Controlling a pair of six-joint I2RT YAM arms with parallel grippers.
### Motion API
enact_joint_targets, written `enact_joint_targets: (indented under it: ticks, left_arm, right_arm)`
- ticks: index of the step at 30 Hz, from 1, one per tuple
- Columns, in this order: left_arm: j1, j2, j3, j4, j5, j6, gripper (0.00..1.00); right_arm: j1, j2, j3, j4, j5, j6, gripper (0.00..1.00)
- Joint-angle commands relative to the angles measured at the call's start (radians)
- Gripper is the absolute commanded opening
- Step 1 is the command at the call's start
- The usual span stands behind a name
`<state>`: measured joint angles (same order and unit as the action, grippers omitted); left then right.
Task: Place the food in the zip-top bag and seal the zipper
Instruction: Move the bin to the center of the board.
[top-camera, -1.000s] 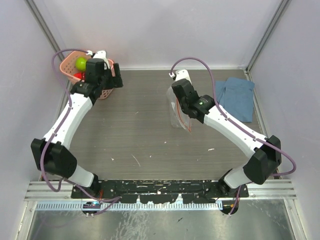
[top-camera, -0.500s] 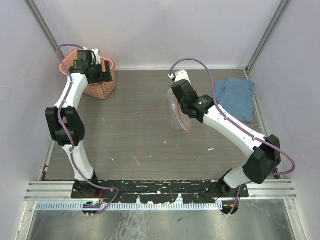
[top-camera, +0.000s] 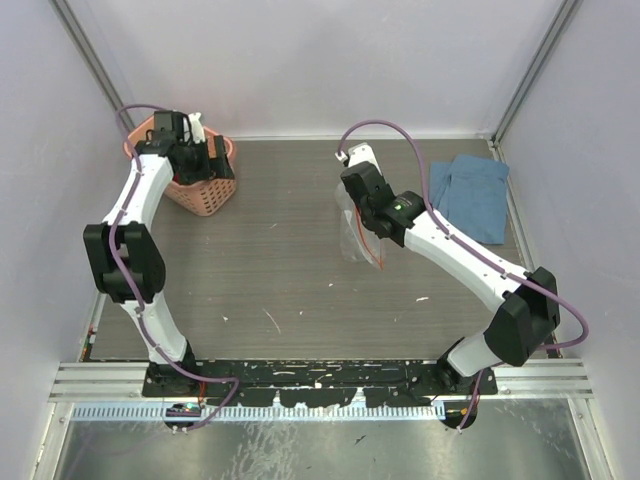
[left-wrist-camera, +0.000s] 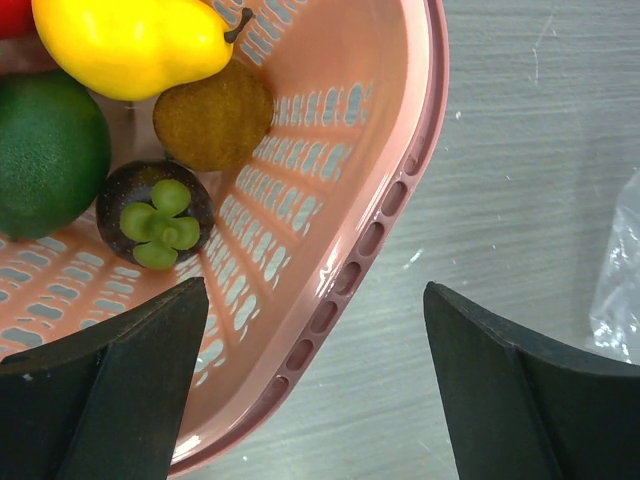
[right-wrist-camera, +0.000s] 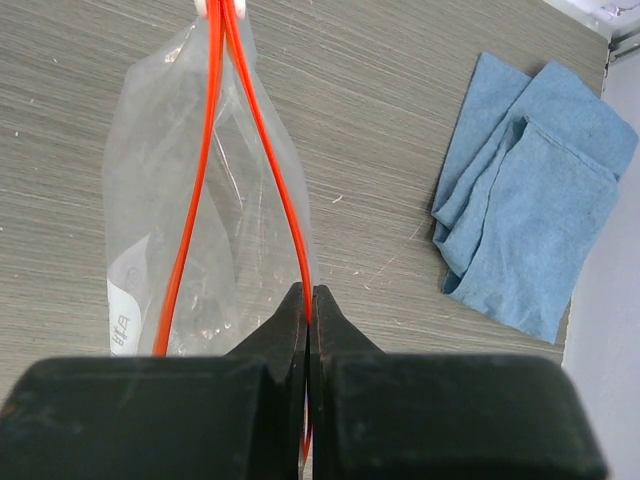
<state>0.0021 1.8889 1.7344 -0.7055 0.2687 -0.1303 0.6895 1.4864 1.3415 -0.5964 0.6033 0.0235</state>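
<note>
The food lies in a pink lattice basket (left-wrist-camera: 330, 270): a yellow fruit (left-wrist-camera: 130, 40), a brown one (left-wrist-camera: 213, 115), a green one (left-wrist-camera: 45, 150), a dark one with a green cap (left-wrist-camera: 155, 210) and a bit of red (left-wrist-camera: 12, 12). My left gripper (left-wrist-camera: 315, 385) is open above the basket's right rim, one finger (left-wrist-camera: 120, 380) over the inside, the other over the table. The zip-top bag (right-wrist-camera: 170, 220) hangs over the table with its mouth parted. My right gripper (right-wrist-camera: 309, 300) is shut on one side of the orange-red zipper (right-wrist-camera: 268, 150). The white slider (right-wrist-camera: 222, 8) shows at the far end.
A folded blue cloth (top-camera: 470, 195) lies at the back right, near the right wall. The basket (top-camera: 200, 190) sits in the back left corner, close to the left wall. The bag (top-camera: 355, 235) hangs mid-table, just behind the centre.
My left arm has come down over the basket's right side, jaws still wide. The right gripper and the bag have barely moved.
</note>
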Motion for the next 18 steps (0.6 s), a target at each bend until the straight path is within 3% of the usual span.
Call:
enact_joint_targets:
  ticks: [1, 18]
  left_arm:
    - [-0.003, -0.105, -0.055, -0.029, 0.059, -0.085, 0.89]
    - [-0.034, -0.329, -0.253, -0.115, -0.01, -0.12, 0.88]
  right_arm:
    - [-0.003, -0.032, -0.003, 0.046, -0.006, -0.006, 0.0]
    - [-0.003, -0.056, -0.024, 0.067, -0.03, -0.003, 0.0]
